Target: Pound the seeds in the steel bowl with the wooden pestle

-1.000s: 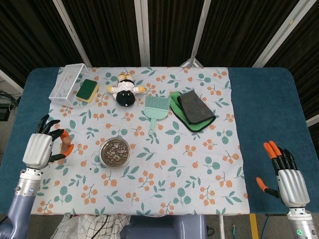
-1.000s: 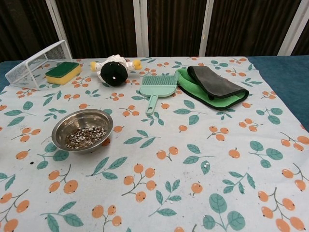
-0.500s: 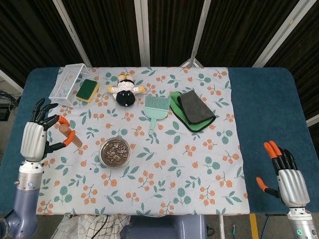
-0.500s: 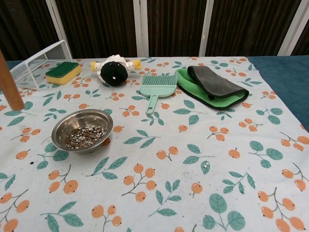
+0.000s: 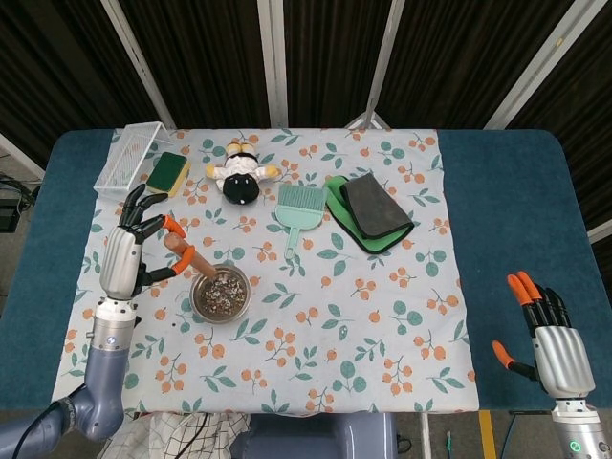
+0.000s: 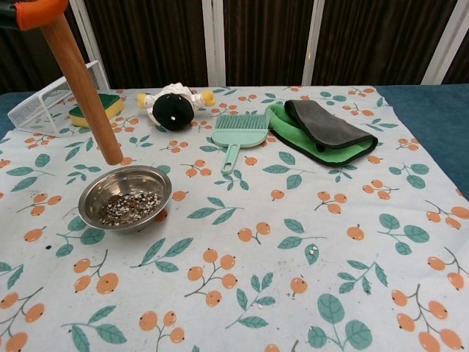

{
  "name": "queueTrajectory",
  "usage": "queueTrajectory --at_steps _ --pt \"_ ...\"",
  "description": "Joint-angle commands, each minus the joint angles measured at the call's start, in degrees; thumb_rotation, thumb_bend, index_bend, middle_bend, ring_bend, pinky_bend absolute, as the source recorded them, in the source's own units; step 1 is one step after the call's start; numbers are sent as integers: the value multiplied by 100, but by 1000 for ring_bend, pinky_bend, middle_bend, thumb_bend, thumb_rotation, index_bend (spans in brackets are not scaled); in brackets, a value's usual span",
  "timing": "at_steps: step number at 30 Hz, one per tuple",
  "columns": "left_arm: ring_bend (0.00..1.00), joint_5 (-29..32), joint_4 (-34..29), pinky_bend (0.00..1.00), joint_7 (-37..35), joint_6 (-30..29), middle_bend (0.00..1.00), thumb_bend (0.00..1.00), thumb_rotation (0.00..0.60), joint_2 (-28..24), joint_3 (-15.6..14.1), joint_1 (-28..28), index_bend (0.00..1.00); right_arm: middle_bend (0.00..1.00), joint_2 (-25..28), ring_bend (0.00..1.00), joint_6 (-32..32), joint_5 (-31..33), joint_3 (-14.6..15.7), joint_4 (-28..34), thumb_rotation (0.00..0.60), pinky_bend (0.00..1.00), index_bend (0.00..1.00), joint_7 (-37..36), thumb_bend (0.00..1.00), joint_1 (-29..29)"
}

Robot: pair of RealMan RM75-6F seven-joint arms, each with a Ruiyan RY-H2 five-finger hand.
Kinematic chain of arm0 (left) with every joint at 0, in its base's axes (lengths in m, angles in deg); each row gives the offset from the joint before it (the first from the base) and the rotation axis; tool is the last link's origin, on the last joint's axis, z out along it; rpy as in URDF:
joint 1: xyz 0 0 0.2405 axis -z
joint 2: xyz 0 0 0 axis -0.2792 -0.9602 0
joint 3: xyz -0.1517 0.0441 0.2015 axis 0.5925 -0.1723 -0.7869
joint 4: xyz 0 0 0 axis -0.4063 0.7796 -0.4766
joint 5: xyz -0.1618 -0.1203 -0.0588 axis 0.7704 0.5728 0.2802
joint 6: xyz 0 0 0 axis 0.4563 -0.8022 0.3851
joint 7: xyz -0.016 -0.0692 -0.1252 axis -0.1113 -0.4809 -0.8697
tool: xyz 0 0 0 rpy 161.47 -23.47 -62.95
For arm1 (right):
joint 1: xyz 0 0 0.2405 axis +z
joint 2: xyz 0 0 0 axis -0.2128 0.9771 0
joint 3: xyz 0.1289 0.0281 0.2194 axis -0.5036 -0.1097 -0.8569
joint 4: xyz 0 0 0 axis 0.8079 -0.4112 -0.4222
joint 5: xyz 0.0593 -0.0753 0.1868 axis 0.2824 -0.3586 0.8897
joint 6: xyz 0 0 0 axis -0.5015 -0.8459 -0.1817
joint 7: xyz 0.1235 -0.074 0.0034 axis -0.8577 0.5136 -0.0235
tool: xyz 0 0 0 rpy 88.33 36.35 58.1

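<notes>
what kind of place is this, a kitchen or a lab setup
Likely a lab or test setup, not a kitchen: dark curtains with metal poles behind, a printed tablecloth over a blue table, and unrelated props like a plush toy.

The bowl (image 6: 124, 196) is shiny smooth steel, the pestle (image 6: 82, 87) is matt wood, and the tablecloth (image 6: 293, 242) is printed cloth.

The wooden pestle (image 6: 84, 89) hangs tilted in the air, its lower end just above the far rim of the steel bowl (image 6: 154, 181). The shiny round bowl sits upright on the tablecloth, with pale and dark seeds (image 6: 129, 207) strewn over its bottom.
</notes>
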Motion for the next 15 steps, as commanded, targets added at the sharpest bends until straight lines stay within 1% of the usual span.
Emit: queueTrajectory --at_steps 1,9,15 --pt "197 34 312 33 -275 -1 720 913 600 270 -53 67 609 0 -1 0 -1 -3 3 -3 600 0 0 -3 323 -2" --pt "197 -75 872 33 -846 -157 720 913 600 664 -232 30 609 0 -13 0 1 -16 6 -13 600 0 0 13 324 1" --pt "197 -166 1040 33 -1003 -245 720 913 600 758 -338 -17 609 0 -6 0 10 -1 -2 -1 600 0 0 14 324 4"
